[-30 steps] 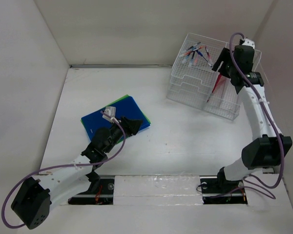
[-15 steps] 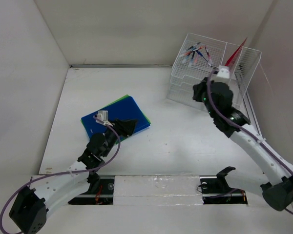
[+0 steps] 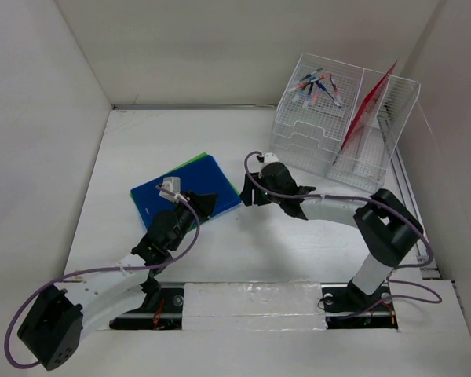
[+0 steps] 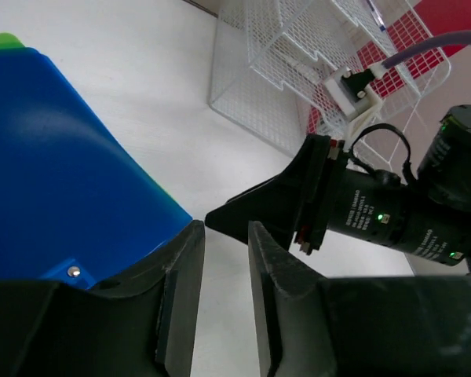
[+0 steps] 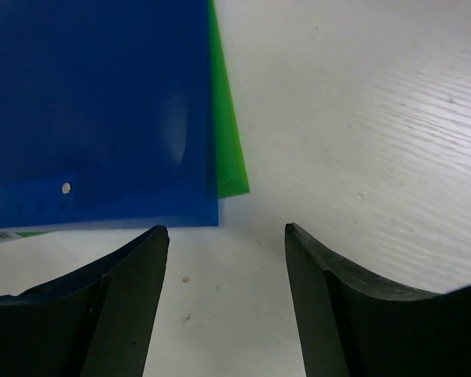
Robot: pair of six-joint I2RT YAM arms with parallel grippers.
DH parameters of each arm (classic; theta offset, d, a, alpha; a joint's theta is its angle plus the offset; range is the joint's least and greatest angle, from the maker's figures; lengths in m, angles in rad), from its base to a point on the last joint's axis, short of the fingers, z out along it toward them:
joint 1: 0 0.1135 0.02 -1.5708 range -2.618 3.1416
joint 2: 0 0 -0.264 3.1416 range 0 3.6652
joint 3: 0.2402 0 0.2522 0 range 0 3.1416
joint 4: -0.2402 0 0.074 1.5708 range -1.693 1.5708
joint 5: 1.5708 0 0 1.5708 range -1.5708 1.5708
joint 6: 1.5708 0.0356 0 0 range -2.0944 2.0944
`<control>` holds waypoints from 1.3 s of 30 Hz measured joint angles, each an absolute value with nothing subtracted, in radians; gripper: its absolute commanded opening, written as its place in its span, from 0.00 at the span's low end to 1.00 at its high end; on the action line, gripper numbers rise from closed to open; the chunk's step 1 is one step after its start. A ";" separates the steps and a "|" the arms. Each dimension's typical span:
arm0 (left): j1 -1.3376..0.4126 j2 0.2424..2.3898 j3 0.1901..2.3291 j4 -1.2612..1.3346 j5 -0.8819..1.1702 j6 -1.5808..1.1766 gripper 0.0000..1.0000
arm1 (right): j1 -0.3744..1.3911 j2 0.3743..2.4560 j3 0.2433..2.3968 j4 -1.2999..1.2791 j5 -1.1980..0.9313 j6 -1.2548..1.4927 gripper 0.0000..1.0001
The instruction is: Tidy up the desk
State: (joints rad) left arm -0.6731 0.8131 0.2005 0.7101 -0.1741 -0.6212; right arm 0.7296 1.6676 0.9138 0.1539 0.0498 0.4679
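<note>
Pens (image 3: 318, 85) in mesh organizer (image 3: 330, 133)

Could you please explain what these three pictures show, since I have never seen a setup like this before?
Two robot arms are bolted at the near edge of a white desk. One picture looks down from above; the other two come from cameras on each wrist. A blue folder lies on a green folder, and a wire-mesh organizer holds pens and a red folder. The left gripper has its fingers nearly together well above the blue folder. The right gripper faces it with fingers open, holding nothing.
</note>
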 measured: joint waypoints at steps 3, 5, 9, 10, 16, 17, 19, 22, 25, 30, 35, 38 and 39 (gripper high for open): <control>-0.673 0.814 0.204 0.696 -0.191 -0.625 0.40 | 0.722 1.736 0.915 0.234 -0.005 0.474 0.65; -0.673 0.811 0.208 0.678 -0.204 -0.628 0.43 | 0.702 1.770 0.915 0.279 -0.054 0.477 0.61; -0.673 0.793 0.217 0.621 -0.249 -0.633 0.44 | 0.660 1.812 0.915 0.339 -0.140 0.500 0.56; -0.673 0.788 0.220 0.604 -0.263 -0.636 0.46 | 0.653 1.816 0.915 0.349 -0.152 0.506 0.56; -0.673 0.757 0.234 0.518 -0.325 -0.653 0.48 | 0.643 1.820 0.913 0.369 -0.200 0.566 0.69; -0.673 0.758 0.238 0.510 -0.330 -0.656 0.48 | 0.642 1.820 0.908 0.374 -0.210 0.580 0.71; -0.673 0.765 0.250 0.495 -0.339 -0.656 0.48 | 0.641 1.820 0.887 0.390 -0.232 0.604 0.74; -0.673 0.784 0.270 0.482 -0.348 -0.656 0.49 | 0.642 1.819 0.851 0.408 -0.257 0.637 0.76; -0.673 0.794 0.279 0.478 -0.354 -0.656 0.52 | 0.645 1.819 0.847 0.420 -0.268 0.661 0.76; -0.673 0.798 0.279 0.472 -0.364 -0.657 0.55 | 0.650 1.838 0.847 0.448 -0.316 0.707 0.67; -0.673 0.799 0.280 0.466 -0.364 -0.657 0.55 | 0.649 1.882 0.850 0.511 -0.368 0.765 0.61; -0.673 0.798 0.280 0.465 -0.364 -0.656 0.55 | 0.649 1.904 0.850 0.548 -0.380 0.795 0.59; -0.673 0.797 0.280 0.465 -0.364 -0.656 0.55 | 0.648 1.912 0.852 0.561 -0.383 0.804 0.58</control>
State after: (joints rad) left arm -0.6731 0.7975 0.2798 0.4652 -0.3637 -0.6563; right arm 0.6483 1.9121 0.8520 0.5606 -0.3828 0.8043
